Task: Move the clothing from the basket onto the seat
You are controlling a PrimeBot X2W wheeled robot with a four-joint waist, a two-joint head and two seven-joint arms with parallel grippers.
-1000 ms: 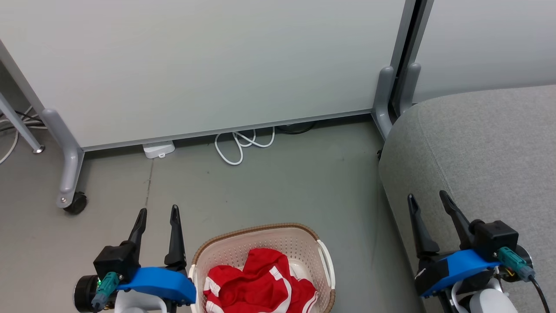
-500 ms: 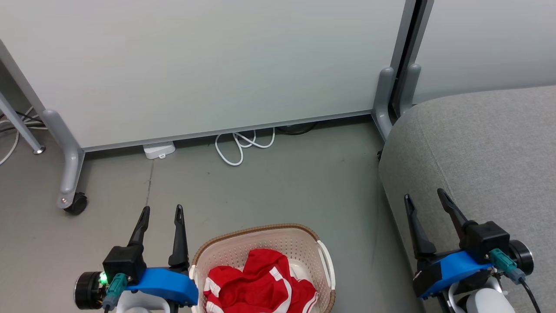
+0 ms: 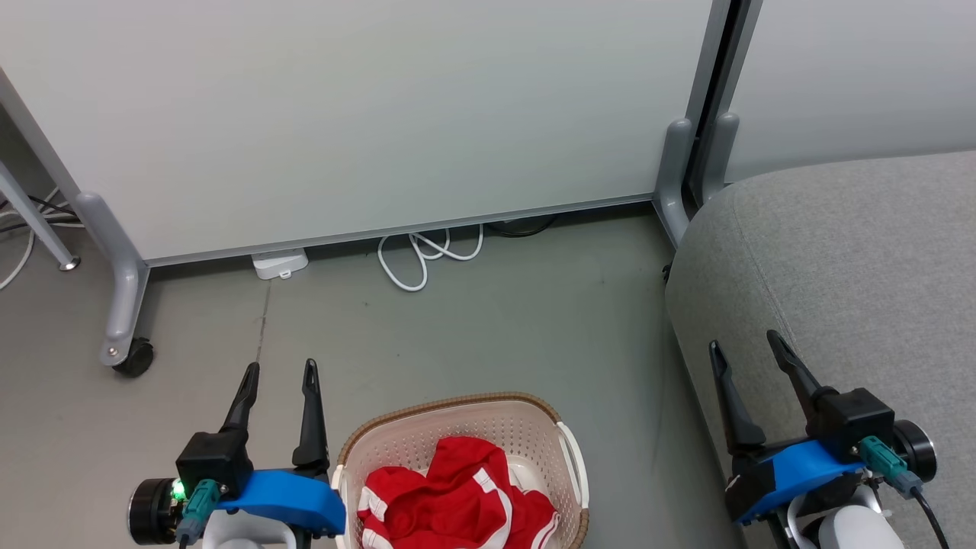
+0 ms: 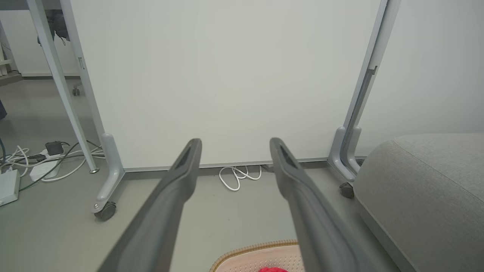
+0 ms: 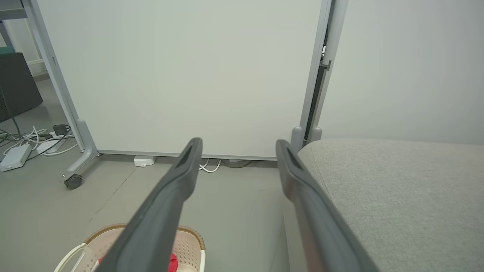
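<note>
Head view: red white-striped sports clothing (image 3: 457,499) is lying crumpled inside the oval cream perforated plastic basket (image 3: 450,400), near the large grey fabric seat (image 3: 854,259); left gripper (image 3: 280,366) and right gripper (image 3: 743,341) are hovering parted, holding nothing.

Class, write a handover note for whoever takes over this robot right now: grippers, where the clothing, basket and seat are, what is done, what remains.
Left gripper: open, empty, above the floor left of the basket.
Right gripper: open, empty, at the seat edge.
Red clothing lies bunched in the basket; the seat is to its right.
Done: nothing yet.
Left: grasp clothing, place on seat.
</note>
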